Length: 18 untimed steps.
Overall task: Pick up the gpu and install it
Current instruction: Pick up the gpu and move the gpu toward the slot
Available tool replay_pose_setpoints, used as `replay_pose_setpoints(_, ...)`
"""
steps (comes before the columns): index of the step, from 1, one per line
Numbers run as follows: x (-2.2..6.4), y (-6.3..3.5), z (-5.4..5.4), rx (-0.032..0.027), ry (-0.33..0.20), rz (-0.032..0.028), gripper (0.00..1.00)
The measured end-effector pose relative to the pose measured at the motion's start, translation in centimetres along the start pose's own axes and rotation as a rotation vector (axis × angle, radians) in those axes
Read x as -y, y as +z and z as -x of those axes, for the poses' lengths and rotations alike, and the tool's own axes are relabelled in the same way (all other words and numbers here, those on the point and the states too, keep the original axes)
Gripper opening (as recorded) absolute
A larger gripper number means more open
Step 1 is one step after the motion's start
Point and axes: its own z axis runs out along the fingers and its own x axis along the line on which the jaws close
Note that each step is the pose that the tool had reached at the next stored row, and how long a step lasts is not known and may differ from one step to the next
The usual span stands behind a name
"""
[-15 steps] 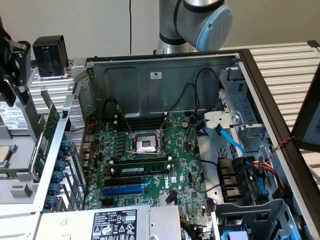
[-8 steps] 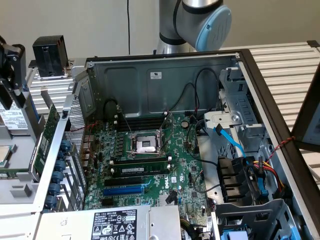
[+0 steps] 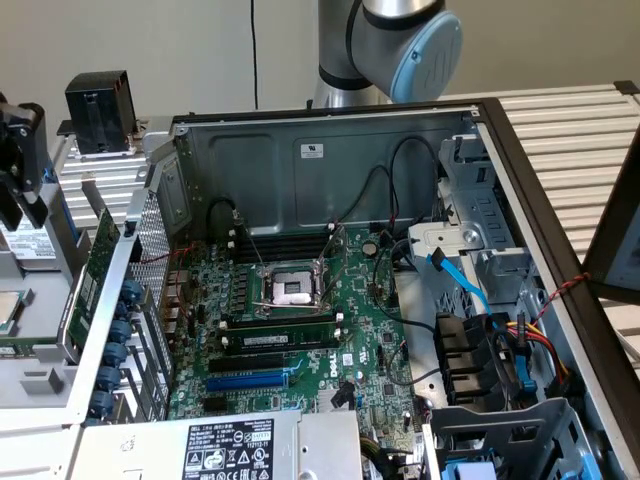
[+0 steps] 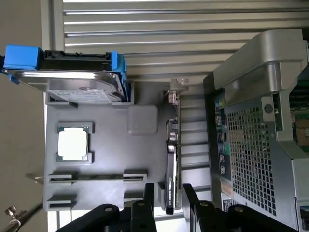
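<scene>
Starting at about nine o'clock in the exterior view, we are looking at the grey tray (image 3: pixel 40 395) that is carrying the loose parts. The gpu (image 4: pixel 171 159) is standing on its edge at the tray's side nearest the computer case (image 3: pixel 330 150), with its silver bracket (image 4: pixel 176 92) at the end far from the gripper (image 4: pixel 168 189). The gripper is hovering at the card's other end. Its fingers (image 4: pixel 147 198) are standing apart, one on each side of the board, and we are seeing a gap on both sides, so nothing is gripped yet.

We are judging the first risk to be right here. The fingers are straddling only the tail of the card, so a pinch this far from its middle could be letting it pivot or slip. The card is also sitting just beside the case's perforated rear wall (image 3: pixel 150 240). A tilted lift could be scraping the bracket along that wall or dragging the tray with it.

Moving toward the centre, the motherboard (image 3: pixel 375 345) is lying flat in the case, with a blue slot (image 3: pixel 245 380) near its six o'clock edge. We are thinking a skewed approach could be pressing the card's edge onto the board beside the slot, or catching the bracket on the rear wall.

Toward three o'clock, black cables (image 3: pixel 392 250) are trailing over the board, and a blue cable (image 3: pixel 462 285) is hanging close by. Either could be snagging a card carried too far across.
</scene>
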Motion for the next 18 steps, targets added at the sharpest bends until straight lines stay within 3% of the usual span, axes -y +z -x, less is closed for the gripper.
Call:
replay_pose_setpoints(8, 0.09, 0.84, -0.1, 0.0191, 0.040, -0.0011, 0.36)
replay_pose_setpoints(14, 0.50, 1.87, -0.2, 0.0221, 0.072, -0.0017, 0.36)
replay_pose_setpoints(16, 0.74, 2.14, -0.2, 0.0218, 0.076, 0.0031, 0.36)
replay_pose_setpoints(18, 1.01, 2.27, -0.2, 0.0198, 0.080, 0.0191, 0.36)
